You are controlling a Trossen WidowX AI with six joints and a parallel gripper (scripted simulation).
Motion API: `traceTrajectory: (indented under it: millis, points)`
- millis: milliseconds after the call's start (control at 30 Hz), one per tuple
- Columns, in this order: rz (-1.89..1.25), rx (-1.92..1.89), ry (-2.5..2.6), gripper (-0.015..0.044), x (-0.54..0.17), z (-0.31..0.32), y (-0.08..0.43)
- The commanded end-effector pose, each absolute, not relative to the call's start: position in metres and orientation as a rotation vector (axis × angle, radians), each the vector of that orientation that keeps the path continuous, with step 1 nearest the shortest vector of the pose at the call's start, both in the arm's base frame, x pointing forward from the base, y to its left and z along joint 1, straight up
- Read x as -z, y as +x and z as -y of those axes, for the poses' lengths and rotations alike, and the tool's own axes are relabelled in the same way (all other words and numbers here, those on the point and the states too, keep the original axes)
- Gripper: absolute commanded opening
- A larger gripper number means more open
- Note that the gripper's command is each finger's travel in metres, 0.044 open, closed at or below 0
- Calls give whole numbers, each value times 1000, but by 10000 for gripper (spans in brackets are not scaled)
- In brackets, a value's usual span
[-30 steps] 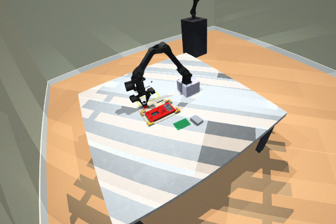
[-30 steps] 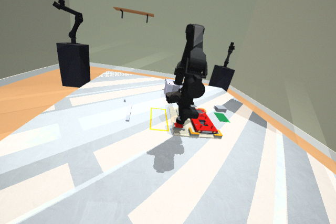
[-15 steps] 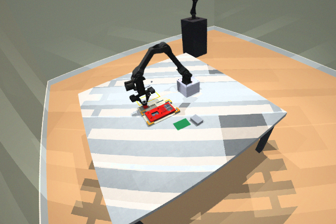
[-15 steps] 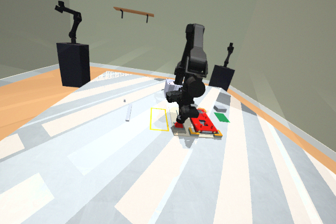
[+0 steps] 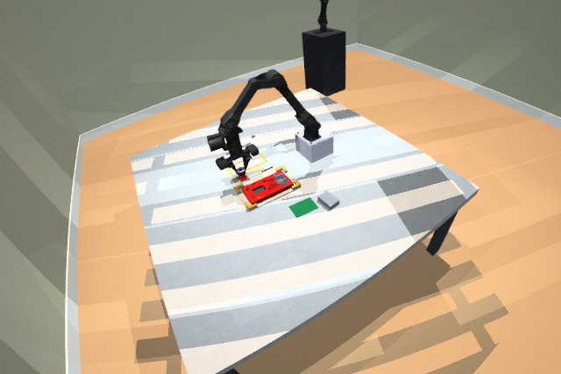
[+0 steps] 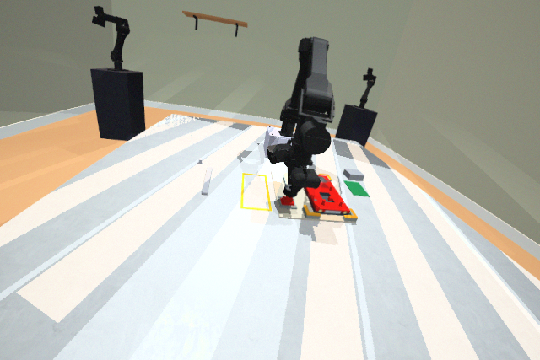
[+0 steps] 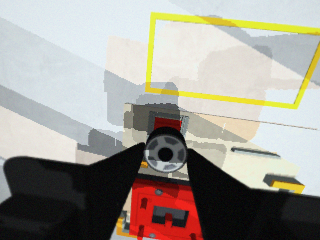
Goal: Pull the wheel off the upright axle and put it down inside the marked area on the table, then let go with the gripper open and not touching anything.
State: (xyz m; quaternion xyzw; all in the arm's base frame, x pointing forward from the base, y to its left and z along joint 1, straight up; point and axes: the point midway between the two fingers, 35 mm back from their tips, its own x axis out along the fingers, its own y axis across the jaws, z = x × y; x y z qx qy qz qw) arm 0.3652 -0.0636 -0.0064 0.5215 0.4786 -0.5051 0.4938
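Note:
My gripper points down and is shut on the black-rimmed, grey-hubbed wheel. The wheel sits upright-faced between the fingertips, close above the small red block that bears the axle. The fingers and wheel hide the axle, so I cannot tell whether the wheel is still around it. The marked area, a yellow outline, lies beside the board, at the top right in the wrist view.
A red plate lies between orange corner pieces on the same pale board. A green sheet and grey block lie beyond it. A grey bar lies past the outline.

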Motion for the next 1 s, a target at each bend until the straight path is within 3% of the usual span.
traceTrajectory:
  millis: [0, 967]
  points:
    - [-1153, 1222, 1269, 0, 1, 64, 366]
    - [-1153, 1225, 1268, 0, -8, 64, 366]
